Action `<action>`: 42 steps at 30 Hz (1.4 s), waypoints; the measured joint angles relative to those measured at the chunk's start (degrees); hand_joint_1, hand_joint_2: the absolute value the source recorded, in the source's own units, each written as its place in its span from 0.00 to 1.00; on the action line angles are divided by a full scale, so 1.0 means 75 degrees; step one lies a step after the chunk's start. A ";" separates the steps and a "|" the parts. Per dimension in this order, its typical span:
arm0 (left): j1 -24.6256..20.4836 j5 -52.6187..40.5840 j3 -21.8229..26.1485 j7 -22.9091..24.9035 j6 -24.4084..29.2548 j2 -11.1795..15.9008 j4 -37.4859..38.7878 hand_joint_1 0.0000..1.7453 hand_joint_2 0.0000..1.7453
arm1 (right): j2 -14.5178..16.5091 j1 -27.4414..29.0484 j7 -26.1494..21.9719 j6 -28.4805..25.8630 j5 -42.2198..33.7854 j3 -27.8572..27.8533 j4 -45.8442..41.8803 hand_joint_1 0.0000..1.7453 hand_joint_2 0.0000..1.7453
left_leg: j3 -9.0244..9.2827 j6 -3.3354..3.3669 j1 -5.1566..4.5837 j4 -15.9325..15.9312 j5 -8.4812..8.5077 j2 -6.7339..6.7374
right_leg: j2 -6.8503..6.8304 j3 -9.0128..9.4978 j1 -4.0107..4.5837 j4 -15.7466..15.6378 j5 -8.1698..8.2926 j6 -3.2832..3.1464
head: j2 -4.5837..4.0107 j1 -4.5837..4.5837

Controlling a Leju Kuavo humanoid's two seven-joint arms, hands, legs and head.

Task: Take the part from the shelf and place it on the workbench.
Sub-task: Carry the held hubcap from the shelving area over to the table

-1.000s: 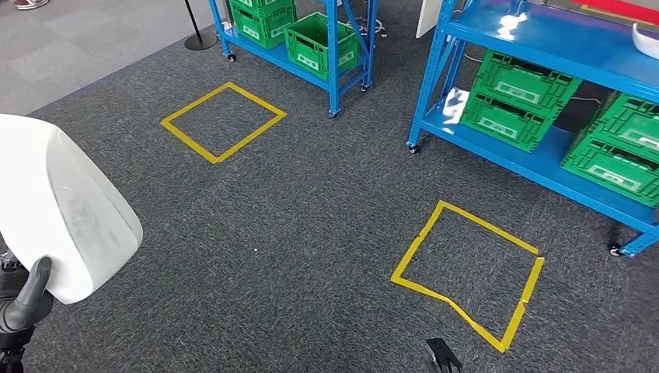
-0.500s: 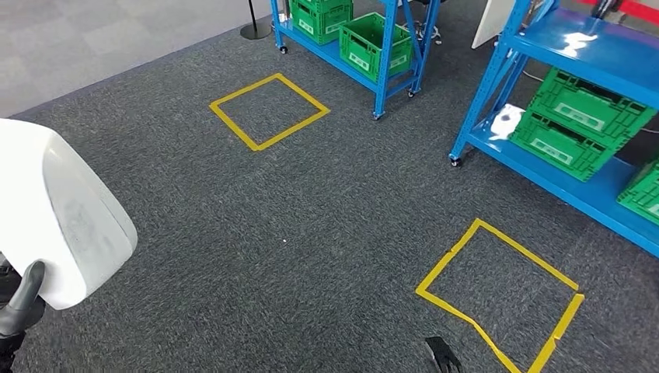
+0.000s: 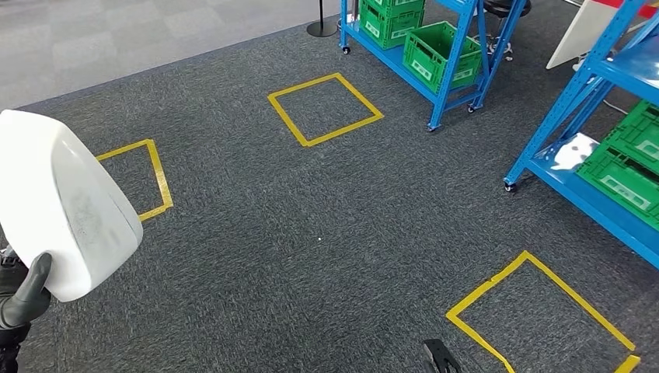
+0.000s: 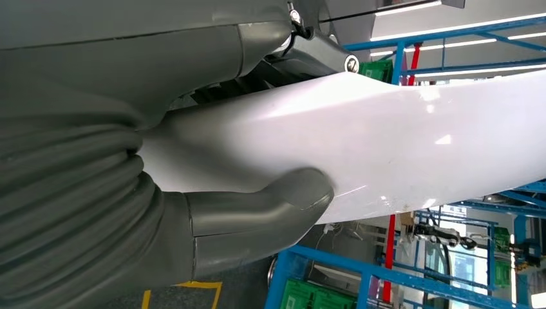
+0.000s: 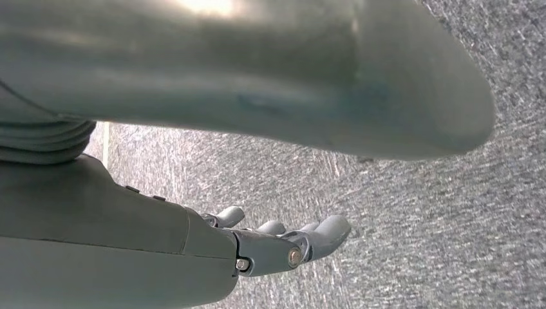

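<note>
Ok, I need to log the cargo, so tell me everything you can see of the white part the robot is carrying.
The white part is a large, smooth, rounded shell that looks like glossy moulded plastic, with faint grey scuffing on its broad face. In the head view it sits at the robot's left side, above the grey carpet, tilted with its rounded lower corner down. The left hand holds it from below, the grey thumb pressed against its curved surface. Its far side and inside are hidden.

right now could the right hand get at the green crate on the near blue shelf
Probably not. The right hand hangs low at the robot's side over the grey carpet, holding nothing, while the green crate sits on the blue shelf well off to the right, across open floor. The robot would likely need to walk closer.
</note>
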 joint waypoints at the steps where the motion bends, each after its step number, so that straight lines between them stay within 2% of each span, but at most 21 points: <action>1: 0.0007 0.0004 0.0001 0.0004 0.0001 0.0018 -0.0012 1.00 1.00 | 0.0009 -0.0003 -0.0002 0.0001 0.0001 -0.0002 0.0000 0.00 0.00 | -0.0047 -0.0036 -0.0004 0.0062 -0.0044 0.0108 | -0.0086 0.0022 -0.0004 -0.0050 0.0026 -0.0063 | 0.0000 -0.0015; 4: -0.0007 0.0016 0.0000 0.0011 0.0001 0.0036 -0.0045 1.00 1.00 | 0.0023 0.0016 -0.0001 0.0002 0.0005 -0.0007 0.0000 0.00 0.00 | -0.0539 -0.0111 -0.0022 0.1098 -0.0658 0.0776 | -0.0364 0.0069 0.0010 -0.0155 0.0061 -0.0182 | 0.0000 -0.0082; 6: 0.0018 0.0018 -0.0002 0.0030 0.0003 0.0025 -0.0047 1.00 1.00 | 0.0023 0.0031 0.0008 0.0002 0.0007 -0.0014 0.0000 0.00 0.00 | -0.0937 -0.0155 0.0008 0.1956 -0.1009 0.0950 | -0.0569 0.0070 0.0033 -0.0157 0.0045 -0.0201 | 0.0000 -0.0092; 7: 0.0035 0.0018 -0.0003 0.0045 0.0004 0.0021 -0.0047 1.00 1.00 | 0.0023 0.0032 0.0012 0.0003 0.0008 -0.0017 0.0000 0.00 0.00 | -0.0973 -0.0167 0.0023 0.2057 -0.0987 0.0981 | -0.0672 0.0073 0.0037 -0.0155 0.0034 -0.0199 | 0.0000 -0.0095; 9: 0.0048 0.0018 -0.0003 0.0073 0.0004 0.0020 -0.0049 1.00 1.00 | 0.0025 0.0028 0.0021 0.0009 0.0014 -0.0020 0.0000 0.00 0.00 | -0.0598 -0.0181 0.0045 0.1393 -0.0589 0.1110 | -0.0868 0.0096 0.0037 -0.0147 0.0003 -0.0169 | 0.0000 -0.0095; 11: 0.0050 0.0018 -0.0003 0.0084 0.0004 0.0019 -0.0050 1.00 1.00 | 0.0025 0.0026 0.0031 0.0016 0.0017 -0.0023 0.0000 0.00 0.00 | -0.0054 -0.0148 0.0036 0.0399 -0.0214 0.1550 | -0.1035 0.0148 0.0058 -0.0131 -0.0048 -0.0102 | 0.0000 -0.0095; 13: 0.0056 0.0019 -0.0007 0.0093 0.0004 0.0010 -0.0055 1.00 1.00 | 0.0024 0.0024 0.0033 0.0017 0.0016 -0.0033 0.0000 0.00 0.00 | 0.0152 -0.0050 0.0001 0.0020 -0.0106 0.1799 | -0.1196 0.0203 0.0082 -0.0115 -0.0101 -0.0008 | 0.0000 -0.0090; 16: 0.0051 0.0020 -0.0012 0.0100 0.0007 0.0001 -0.0055 1.00 1.00 | 0.0025 0.0013 0.0028 0.0013 0.0011 -0.0050 0.0000 0.00 0.00 | 0.0123 0.0116 -0.0022 0.0006 -0.0056 0.1502 | -0.1327 0.0261 0.0045 -0.0083 -0.0176 0.0133 | 0.0000 -0.0066; 18: -0.0004 0.0020 -0.0012 0.0104 0.0012 0.0010 -0.0049 1.00 1.00 | 0.0033 0.0001 0.0016 0.0012 0.0013 -0.0052 0.0000 0.00 0.00 | 0.0122 0.0223 -0.0002 -0.0024 -0.0022 0.1292 | -0.0881 0.0093 -0.0005 0.0327 -0.0439 0.0210 | -0.0001 -0.0041; 20: -0.0063 0.0019 -0.0015 0.0105 0.0013 0.0006 -0.0033 1.00 1.00 | 0.0041 0.0018 0.0009 0.0014 0.0018 -0.0052 0.0000 0.00 0.00 | 0.0111 0.0294 -0.0005 -0.0027 -0.0008 0.1084 | -0.0401 -0.0409 -0.0015 0.1303 -0.0886 0.0224 | -0.0001 -0.0005; 22: -0.0073 0.0020 -0.0017 0.0103 0.0018 -0.0014 0.0002 1.00 1.00 | 0.0041 0.0048 0.0010 0.0010 0.0020 -0.0055 0.0000 0.00 0.00 | 0.0103 0.0319 -0.0029 -0.0018 -0.0009 0.0848 | -0.0290 -0.0872 0.0009 0.2064 -0.1060 0.0195 | 0.0000 0.0017; 24: -0.0072 0.0019 -0.0017 0.0104 0.0026 -0.0026 0.0034 1.00 1.00 | 0.0041 0.0053 0.0011 0.0002 0.0020 -0.0058 0.0000 0.00 0.00 | 0.0102 0.0321 -0.0048 -0.0001 -0.0009 0.0607 | -0.0230 -0.0823 0.0043 0.1735 -0.0668 0.0115 | 0.0000 0.0024; 27: -0.0094 0.0018 -0.0023 0.0103 0.0032 -0.0039 0.0050 1.00 1.00 | 0.0034 0.0028 0.0012 -0.0007 0.0020 -0.0058 0.0000 0.00 0.00 | 0.0086 0.0280 -0.0056 0.0025 -0.0005 0.0300 | 0.0192 -0.0189 0.0097 0.0232 0.0073 -0.0019 | 0.0000 0.0025; 29: -0.0125 0.0018 -0.0032 0.0109 0.0033 -0.0044 0.0068 1.00 1.00 | 0.0029 0.0016 0.0012 -0.0009 0.0020 -0.0058 0.0000 0.00 0.00 | 0.0055 0.0197 -0.0042 0.0006 0.0013 0.0130 | 0.0252 -0.0072 0.0128 -0.0053 0.0130 -0.0048 | 0.0000 0.0027; 31: -0.0152 0.0018 -0.0038 0.0111 0.0038 -0.0020 0.0080 1.00 1.00 | 0.0039 -0.0003 0.0006 -0.0009 0.0018 -0.0060 0.0000 0.00 0.00 | 0.0011 0.0106 -0.0035 -0.0039 0.0038 0.0024 | 0.0070 -0.0030 0.0110 -0.0145 0.0176 -0.0103 | 0.0000 0.0031; 33: -0.0211 0.0017 -0.0041 0.0111 0.0043 0.0015 0.0099 1.00 1.00 | 0.0052 -0.0009 -0.0010 -0.0011 0.0013 -0.0062 0.0000 0.00 0.00 | -0.0137 0.0041 -0.0065 0.0210 -0.0141 0.0317 | -0.0111 0.0036 0.0072 -0.0281 0.0233 -0.0178 | 0.0000 -0.0009; 35: -0.0283 0.0015 -0.0044 0.0113 0.0044 0.0015 0.0135 1.00 1.00 | 0.0058 0.0006 -0.0019 -0.0012 0.0009 -0.0066 0.0000 0.00 0.00 | -0.0538 -0.0022 -0.0059 0.1074 -0.0609 0.0782 | -0.0307 0.0069 0.0078 -0.0337 0.0236 -0.0227 | 0.0000 -0.0052; 37: -0.0299 0.0015 -0.0048 0.0118 0.0044 0.0002 0.0183 1.00 1.00 | 0.0058 0.0020 -0.0017 -0.0012 0.0009 -0.0071 0.0000 0.00 0.00 | -0.0933 -0.0090 -0.0016 0.1915 -0.0918 0.0958 | -0.0513 0.0075 0.0086 -0.0324 0.0207 -0.0236 | 0.0000 -0.0059; 38: -0.0295 0.0012 -0.0050 0.0118 0.0044 0.0001 0.0203 1.00 1.00 | 0.0058 0.0021 -0.0015 -0.0012 0.0009 -0.0073 0.0000 0.00 0.00 | -0.0951 -0.0114 0.0004 0.1977 -0.0865 0.0990 | -0.0610 0.0078 0.0082 -0.0311 0.0186 -0.0228 | 0.0000 -0.0061; 40: -0.0297 -0.0002 -0.0050 0.0099 0.0047 -0.0001 0.0228 1.00 1.00 | 0.0060 0.0018 -0.0005 -0.0014 0.0005 -0.0079 0.0000 0.00 0.00 | -0.0542 -0.0145 0.0029 0.1240 -0.0415 0.1129 | -0.0794 0.0104 0.0068 -0.0273 0.0131 -0.0188 | 0.0000 -0.0063; 42: -0.0312 -0.0021 -0.0052 0.0078 0.0052 -0.0013 0.0238 1.00 1.00 | 0.0060 0.0012 0.0009 -0.0023 -0.0004 -0.0096 0.0000 0.00 0.00 | -0.0017 -0.0095 -0.0004 0.0271 -0.0076 0.1481 | -0.0952 0.0143 0.0091 -0.0224 0.0056 -0.0120 | 0.0000 -0.0066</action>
